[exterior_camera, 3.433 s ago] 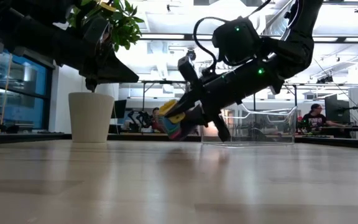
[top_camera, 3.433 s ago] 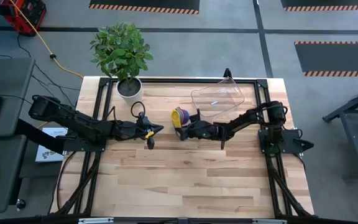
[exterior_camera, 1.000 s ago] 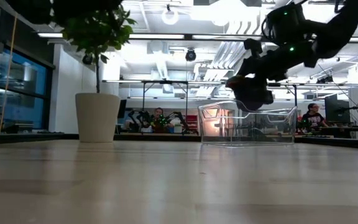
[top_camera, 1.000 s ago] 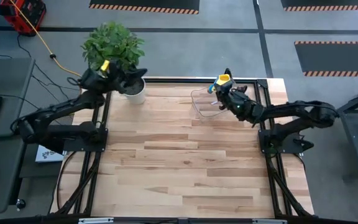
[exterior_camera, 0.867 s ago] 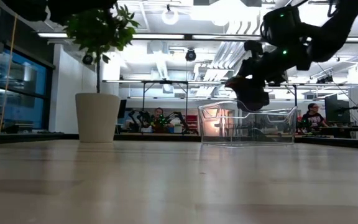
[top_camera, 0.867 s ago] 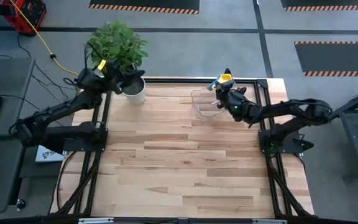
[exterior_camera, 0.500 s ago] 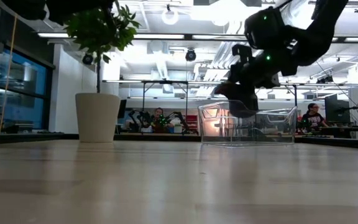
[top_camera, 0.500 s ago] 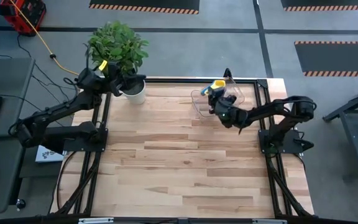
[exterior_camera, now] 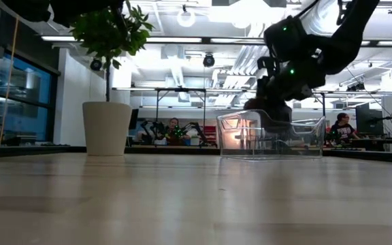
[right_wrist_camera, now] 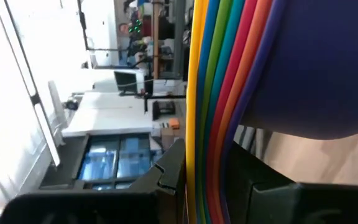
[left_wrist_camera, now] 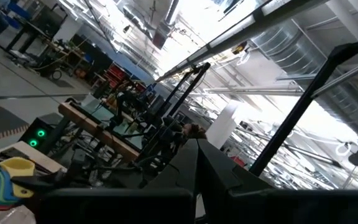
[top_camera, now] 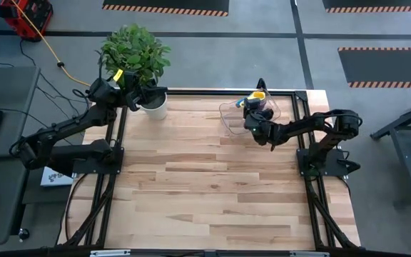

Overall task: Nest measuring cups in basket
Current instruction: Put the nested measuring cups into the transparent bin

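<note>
Wooden table (top_camera: pixel 205 178) bears our clear basket (exterior_camera: pixel 271 139). Our right gripper (top_camera: pixel 254 108) grasps the nested measuring cups (right_wrist_camera: pixel 229 93) by their stiff, light handles; left gripper (top_camera: pixel 150 91) stays clenched, empty

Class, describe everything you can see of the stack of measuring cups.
The measuring cups are nested in one stack: thin plastic rims in yellow, orange, green and red, with a dark blue bowl outermost. The stack is roughly upright, clamped in the right gripper, hanging over the clear basket at the table's far edge. Whether it touches the basket cannot be told.
</note>
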Tool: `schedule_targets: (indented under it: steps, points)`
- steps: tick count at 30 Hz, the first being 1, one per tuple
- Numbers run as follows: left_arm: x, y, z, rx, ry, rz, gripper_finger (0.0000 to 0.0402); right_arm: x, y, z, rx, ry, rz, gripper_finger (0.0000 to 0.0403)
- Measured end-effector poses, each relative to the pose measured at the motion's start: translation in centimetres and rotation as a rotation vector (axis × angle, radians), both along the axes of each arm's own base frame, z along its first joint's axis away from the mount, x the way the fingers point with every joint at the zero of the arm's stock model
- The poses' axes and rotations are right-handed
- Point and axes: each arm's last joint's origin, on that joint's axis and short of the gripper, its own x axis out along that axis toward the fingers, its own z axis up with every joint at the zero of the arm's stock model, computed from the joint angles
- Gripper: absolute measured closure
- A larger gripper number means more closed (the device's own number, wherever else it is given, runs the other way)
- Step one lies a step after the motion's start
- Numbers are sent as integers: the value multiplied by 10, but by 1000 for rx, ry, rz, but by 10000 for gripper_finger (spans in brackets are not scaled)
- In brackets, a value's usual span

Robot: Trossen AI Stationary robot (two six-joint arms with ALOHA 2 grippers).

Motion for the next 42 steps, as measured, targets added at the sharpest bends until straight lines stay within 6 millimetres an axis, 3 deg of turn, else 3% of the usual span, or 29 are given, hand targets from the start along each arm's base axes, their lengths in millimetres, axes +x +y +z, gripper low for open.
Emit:
schedule_targets:
  steps: [9, 16, 23, 31, 42]
  points:
    - [0, 0, 0, -1, -1, 2, 402, 6, -1, -38, 86, -21, -4, 350]
    - [0, 0, 0, -1, -1, 3, 402, 11, -2, -56, 94, -63, -15, 350]
    - [0, 0, 0, -2, -1, 3, 402, 12, -4, -56, 105, -74, 10, 349]
    - [0, 0, 0, -2, -1, 3, 402, 13, -4, -60, 172, -118, 88, 266]
    - [0, 0, 0, -1, -1, 3, 402, 12, -5, -60, 185, -169, 63, 266]
